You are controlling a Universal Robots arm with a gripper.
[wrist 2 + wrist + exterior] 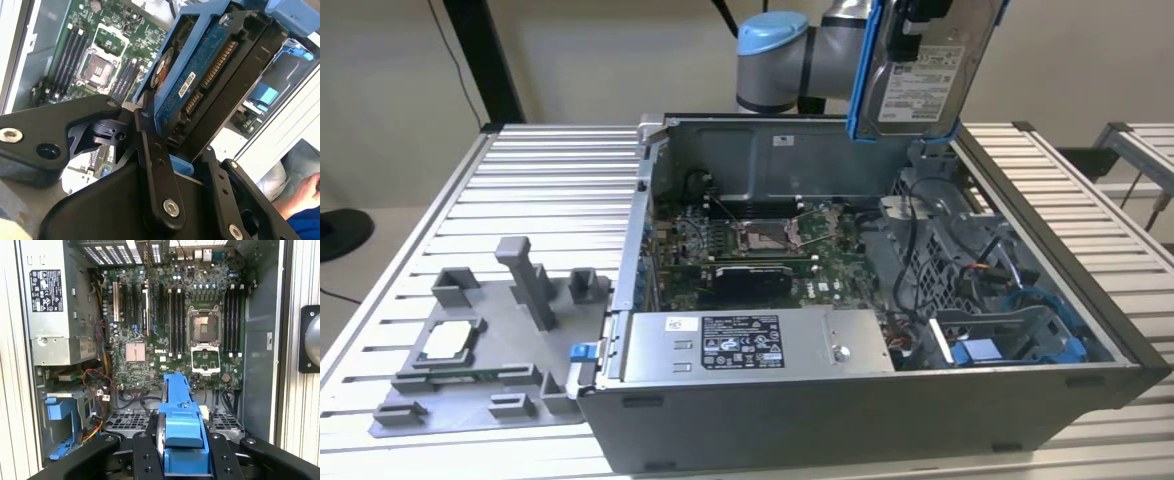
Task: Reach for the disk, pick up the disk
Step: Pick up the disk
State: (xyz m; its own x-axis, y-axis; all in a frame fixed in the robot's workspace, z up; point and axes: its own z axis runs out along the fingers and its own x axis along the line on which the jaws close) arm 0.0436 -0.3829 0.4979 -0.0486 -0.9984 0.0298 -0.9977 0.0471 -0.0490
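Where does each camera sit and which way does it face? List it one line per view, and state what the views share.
Exterior view: off the arm, above the table, looking down into the open computer case; the arm holds the disk aloft.
First wrist view: on the arm, looking straight down at the motherboard, with the gripper clamped on the disk.
Second wrist view: on the arm, close beside the disk, looking obliquely past the fingers.
Shared: all three show the disk and motherboard.
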